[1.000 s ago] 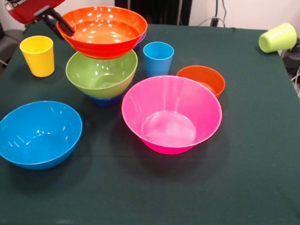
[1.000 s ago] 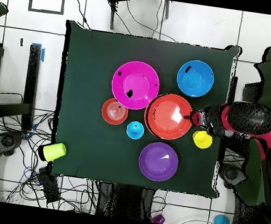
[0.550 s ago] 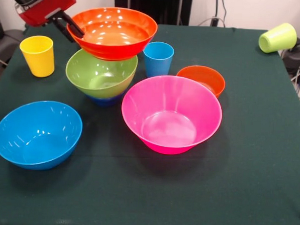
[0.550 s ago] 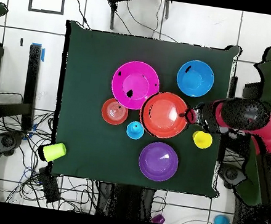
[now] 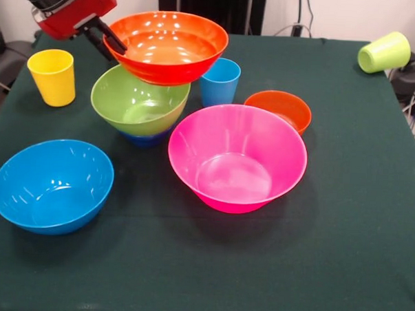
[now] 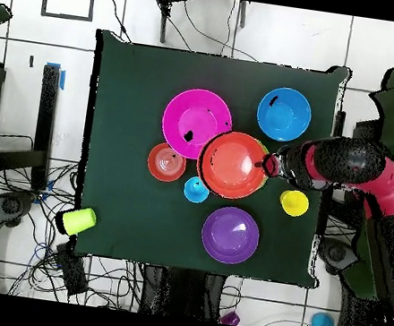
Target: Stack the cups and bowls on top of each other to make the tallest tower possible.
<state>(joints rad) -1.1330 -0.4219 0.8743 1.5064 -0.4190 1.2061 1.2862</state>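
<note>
My gripper (image 5: pixel 110 38) is shut on the left rim of the orange-red bowl (image 5: pixel 167 47), holding it in the air. The bowl hangs just above and to the right of the tower, a lime green bowl (image 5: pixel 139 101) resting on a small dark blue bowl (image 5: pixel 143 137). In the overhead view the gripper (image 6: pixel 271 166) holds the orange-red bowl (image 6: pixel 233 164), which covers most of the green bowl. The yellow cup (image 5: pixel 52 76) stands at the left and the light blue cup (image 5: pixel 221 80) stands behind the held bowl. A lime green cup (image 5: pixel 384 52) lies on its side at the far right.
The large pink bowl (image 5: pixel 237 157) sits mid-table with the small orange bowl (image 5: pixel 278 109) behind it. A light blue bowl (image 5: pixel 52 184) is at the front left. The purple bowl (image 6: pixel 230 235) shows only from overhead, near the table edge (image 6: pixel 195 266).
The gripper has carried the orange-red bowl to the right in the front view. It now sits further off centre from the lime green bowl and partly covers the light blue cup.
</note>
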